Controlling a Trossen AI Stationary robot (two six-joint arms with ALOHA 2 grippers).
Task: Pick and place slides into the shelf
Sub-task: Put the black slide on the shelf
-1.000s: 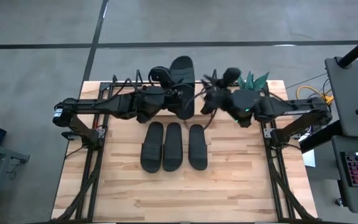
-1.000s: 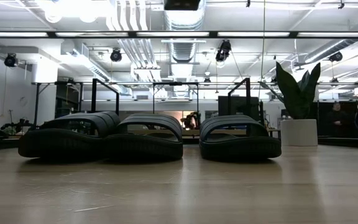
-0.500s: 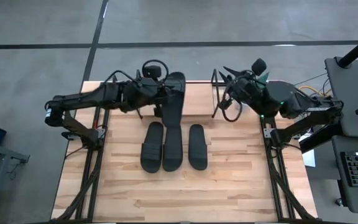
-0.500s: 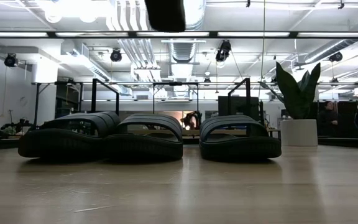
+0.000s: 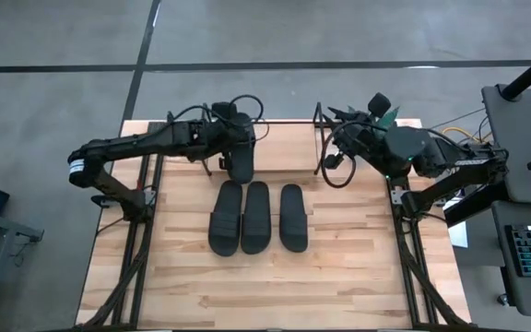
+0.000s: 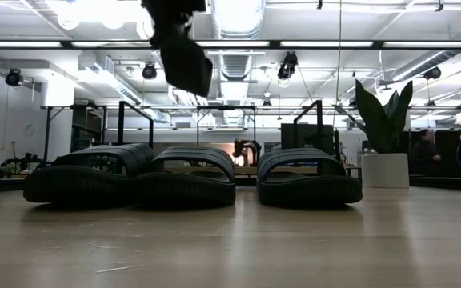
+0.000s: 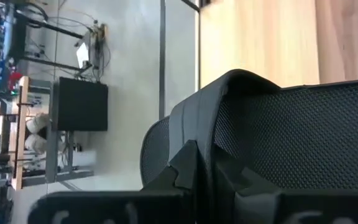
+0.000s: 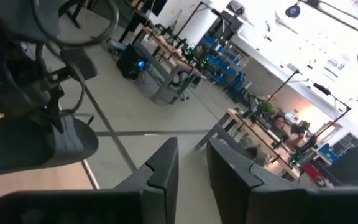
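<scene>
One black slide (image 5: 241, 157) hangs in the air over the shelf's light board (image 5: 289, 140), with my left gripper (image 5: 228, 123) shut on it. In the low view this slide (image 6: 185, 60) shows tilted below the gripper (image 6: 170, 14). Three more slides (image 5: 256, 217) lie side by side, soles down, on the tabletop nearer the front. The shelf's black wire end frame (image 5: 320, 134) stands right of the held slide. My right gripper (image 5: 344, 124) hovers beyond that frame, its fingers (image 8: 163, 171) slightly apart with nothing between them. My left gripper pinches the slide's smooth strap (image 7: 194, 134), which arches over the mesh-textured face (image 7: 291, 137), between its two fingers. The slide is lifted clear of the board and hangs tilted below the gripper. The fingers' own bulk hides part of the strap.
The shelf's other wire end frame (image 5: 167, 129) stands at the far left of the tabletop. The arms' black support frames (image 5: 141, 198) run along both table sides. A potted plant (image 6: 384, 132) stands on the tabletop near the far right corner. Bare wood (image 5: 265, 286) lies in front of the slides.
My left gripper has carried the slide down and toward the table's left, and the slide has tipped from lying stretched out to hanging tilted; it has come down into the low view. My right gripper has drawn away from the slide toward the table's right edge.
</scene>
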